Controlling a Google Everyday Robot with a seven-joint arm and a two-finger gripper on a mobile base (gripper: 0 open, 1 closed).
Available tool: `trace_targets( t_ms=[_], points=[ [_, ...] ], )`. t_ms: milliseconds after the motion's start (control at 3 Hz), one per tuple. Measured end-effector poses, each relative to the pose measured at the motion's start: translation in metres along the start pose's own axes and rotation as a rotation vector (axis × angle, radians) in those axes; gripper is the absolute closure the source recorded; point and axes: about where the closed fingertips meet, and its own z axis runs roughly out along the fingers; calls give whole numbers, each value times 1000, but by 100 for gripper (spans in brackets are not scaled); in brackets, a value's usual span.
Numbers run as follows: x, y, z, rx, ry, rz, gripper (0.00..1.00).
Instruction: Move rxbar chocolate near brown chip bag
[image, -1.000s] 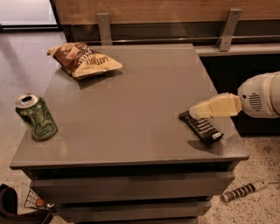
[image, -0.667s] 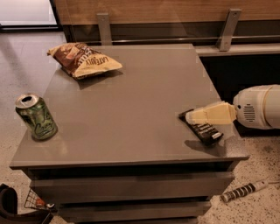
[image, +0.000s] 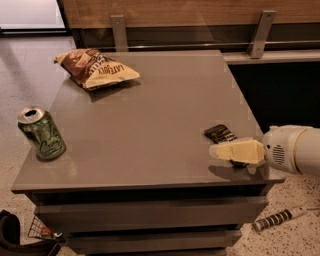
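The rxbar chocolate (image: 220, 133), a flat black bar with white lettering, lies near the table's front right corner. My gripper (image: 216, 150), cream-coloured on a white wrist, comes in from the right and sits low over the bar's near end, hiding that half. The brown chip bag (image: 95, 68), puffy brown and tan with white lettering, lies at the table's far left corner, well away from the bar and the gripper.
A green can (image: 42, 133) stands upright near the front left edge of the grey table (image: 150, 115). A striped black-and-white stick (image: 277, 218) lies on the floor at the right. A wooden wall with metal brackets runs behind.
My gripper has dropped lower and come toward the table's front edge, now covering the bar's near end. The bar, bag and can have not moved.
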Motion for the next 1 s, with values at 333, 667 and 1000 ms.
trace_targets(
  t_ms=[333, 667, 1000],
  points=[
    [16, 5, 7, -6, -16, 34, 0],
    [24, 12, 17, -19, -40, 58, 0],
    [23, 15, 18, -24, -47, 62, 0]
  ],
)
